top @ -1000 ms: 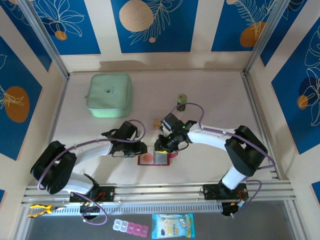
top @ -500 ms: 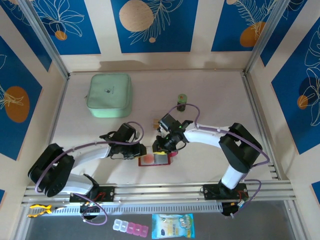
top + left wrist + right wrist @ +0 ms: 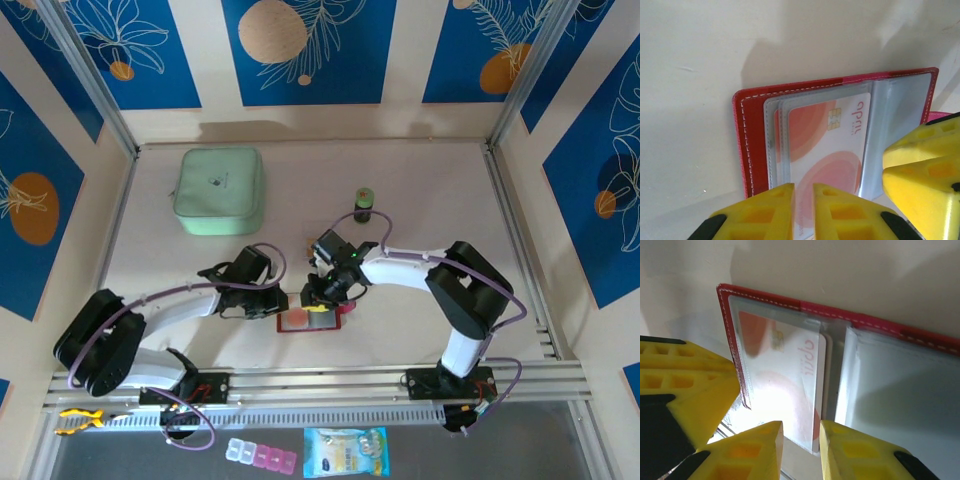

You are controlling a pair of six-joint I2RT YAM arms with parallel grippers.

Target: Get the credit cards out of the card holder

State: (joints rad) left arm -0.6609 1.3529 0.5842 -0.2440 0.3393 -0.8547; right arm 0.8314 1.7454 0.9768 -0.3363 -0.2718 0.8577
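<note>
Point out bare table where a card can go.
Bare: the strip between pouch and bottle, and the stretch from bottle to the right wall. Crowded: around the wallet, where left pincer and right pincer meet.

PLACE: robot lab test cell | EVIDENCE: left arm [image 3: 170,300] and right arm [image 3: 412,266] bolted to an aluminium rail [image 3: 320,380] at the table [image 3: 430,190] edge | WALLS: blue floral panels [image 3: 310,50] on metal frame posts [image 3: 92,82]

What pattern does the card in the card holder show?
The credit card is white with large reddish-orange circles; clearest in the left wrist view.
</note>
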